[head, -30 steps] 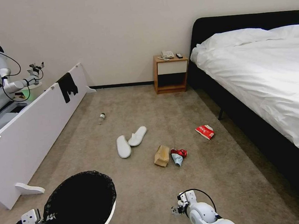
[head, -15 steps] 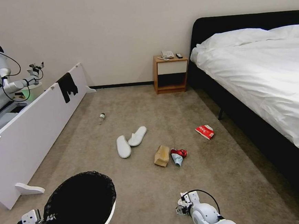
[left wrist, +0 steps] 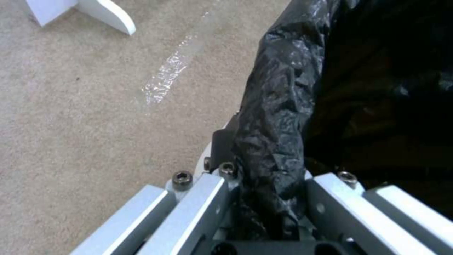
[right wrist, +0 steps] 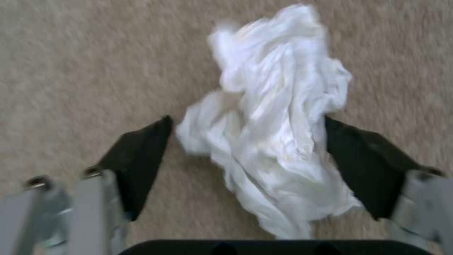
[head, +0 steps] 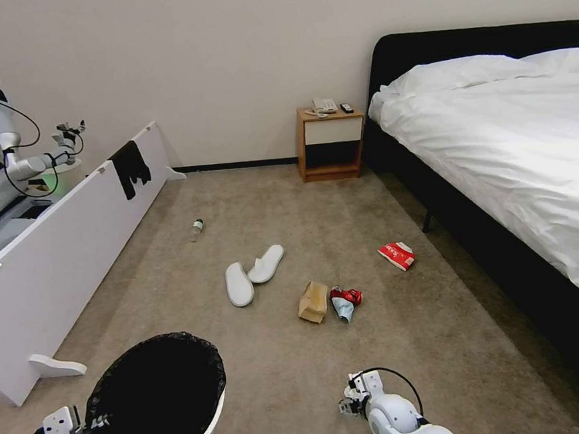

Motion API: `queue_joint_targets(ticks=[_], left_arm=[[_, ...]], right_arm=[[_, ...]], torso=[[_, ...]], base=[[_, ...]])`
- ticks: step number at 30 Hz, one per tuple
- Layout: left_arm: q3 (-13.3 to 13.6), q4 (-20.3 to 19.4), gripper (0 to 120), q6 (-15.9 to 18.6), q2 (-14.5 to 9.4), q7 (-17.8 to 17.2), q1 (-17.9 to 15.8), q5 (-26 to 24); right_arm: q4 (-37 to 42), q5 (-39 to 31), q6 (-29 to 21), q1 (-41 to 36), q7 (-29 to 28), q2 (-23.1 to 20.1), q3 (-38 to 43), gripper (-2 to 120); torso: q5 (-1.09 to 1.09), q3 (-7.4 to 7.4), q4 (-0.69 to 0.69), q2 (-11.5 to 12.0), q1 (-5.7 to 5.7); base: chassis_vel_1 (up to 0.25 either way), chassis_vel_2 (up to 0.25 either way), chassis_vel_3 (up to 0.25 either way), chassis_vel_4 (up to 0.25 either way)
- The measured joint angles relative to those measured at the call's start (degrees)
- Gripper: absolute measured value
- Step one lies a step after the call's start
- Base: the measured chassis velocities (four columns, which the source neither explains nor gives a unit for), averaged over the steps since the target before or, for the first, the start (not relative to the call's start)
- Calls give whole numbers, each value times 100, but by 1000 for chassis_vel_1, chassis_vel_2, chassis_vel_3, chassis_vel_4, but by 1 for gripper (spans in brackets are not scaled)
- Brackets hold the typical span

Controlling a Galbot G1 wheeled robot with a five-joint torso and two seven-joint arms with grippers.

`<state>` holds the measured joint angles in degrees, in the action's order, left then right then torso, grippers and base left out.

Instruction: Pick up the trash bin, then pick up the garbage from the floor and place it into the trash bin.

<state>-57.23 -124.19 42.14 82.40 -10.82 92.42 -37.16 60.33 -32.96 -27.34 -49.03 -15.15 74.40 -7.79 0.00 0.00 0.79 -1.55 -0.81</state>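
Garbage came first: our right gripper point(right wrist: 247, 156) had shifted slightly and sat spread astride the crumpled tissue point(right wrist: 274, 134), ready to close. Our left gripper point(left wrist: 264, 198) stayed pinched on the trash bin point(head: 158, 401) rim.

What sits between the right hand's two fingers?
A crumpled white tissue on the carpet, framed by the open right hand, per the right wrist view.

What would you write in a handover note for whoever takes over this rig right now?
Left gripper: shut on rim of the round white plastic trash bin with black bag liner, beside the robot.
Right gripper: open, straddling the crumpled white tissue on the carpet, not yet closed.
Done: bin gripped.
Left: tissue, brown paper bag, red wrappers, red packet, bottle, white slippers.
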Motion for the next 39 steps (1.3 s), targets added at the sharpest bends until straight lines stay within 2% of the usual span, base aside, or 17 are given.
queue_joint_targets(ticks=[2,3,4,5,7,11,13,17,20,26,28,31,33,34,36,37,39], left_arm=[[0,-6,2,0,0,3,-2,0],[0,-6,2,0,0,3,-2,0],[0,-6,2,0,0,3,-2,0],[0,-6,2,0,0,3,-2,0],[0,-4,2,0,-1,9,2,0],[0,3,2,0,1,10,2,0],[6,17,2,0,2,10,-2,12],[31,28,2,0,5,11,-15,28],[74,35,2,0,29,11,-32,63],[114,42,2,0,32,10,-31,96],[161,35,2,0,29,9,-23,105],[189,22,2,0,28,6,-22,104],[291,-17,2,0,18,-30,-34,87],[291,-17,2,0,18,-30,-34,87],[466,-49,2,0,-20,-103,-85,-23],[466,-49,2,0,-20,-103,-85,-23],[584,-67,2,0,-58,-166,-143,-110]], right_arm=[[-49,4,37,52,-6,45,-24,70],[-49,4,37,52,-6,45,-24,70],[-95,14,51,82,-20,73,-25,61],[-95,14,51,82,-20,73,-25,61],[-181,48,86,112,-27,91,-12,49],[-161,52,101,75,-24,62,0,38],[-65,49,102,-18,-55,-23,48,26],[141,6,49,-159,-97,-196,83,16],[249,-29,44,-258,-125,-310,88,0],[550,-174,40,-384,-205,-509,99,0],[1073,-386,70,-503,-292,-897,163,0],[1289,-464,106,-551,-309,-1089,213,0],[1955,-644,186,-668,-319,-1532,378,0],[1955,-644,186,-668,-319,-1532,378,0],[2962,-878,302,-785,-295,-2002,632,0],[2962,-878,302,-785,-295,-2002,632,0],[3859,-1121,398,-805,-248,-2310,782,0]], torso=[[1,0,0,0,0],[1,0,0,0,0],[0,0,0,0,0],[0,0,0,0,0],[2,0,-1,0,1],[4,0,-2,-1,0],[0,0,-1,-1,0],[-1,0,1,-1,0],[0,0,2,-1,0],[2,0,2,-1,0],[1,0,2,0,0],[1,0,1,-1,0],[1,0,3,-1,0],[1,0,3,-1,0],[3,0,1,-1,0],[3,0,1,-1,0],[1,0,2,-1,0]], base=[[0,0,0,0],[0,0,0,0],[0,0,0,0],[0,0,0,0],[0,0,0,0],[0,0,0,0],[0,0,0,0],[0,0,0,0],[0,0,0,0],[0,0,0,0],[0,0,0,0],[0,0,0,0],[0,0,0,0],[0,0,0,0],[0,0,0,0],[0,0,0,0],[0,0,0,0]])
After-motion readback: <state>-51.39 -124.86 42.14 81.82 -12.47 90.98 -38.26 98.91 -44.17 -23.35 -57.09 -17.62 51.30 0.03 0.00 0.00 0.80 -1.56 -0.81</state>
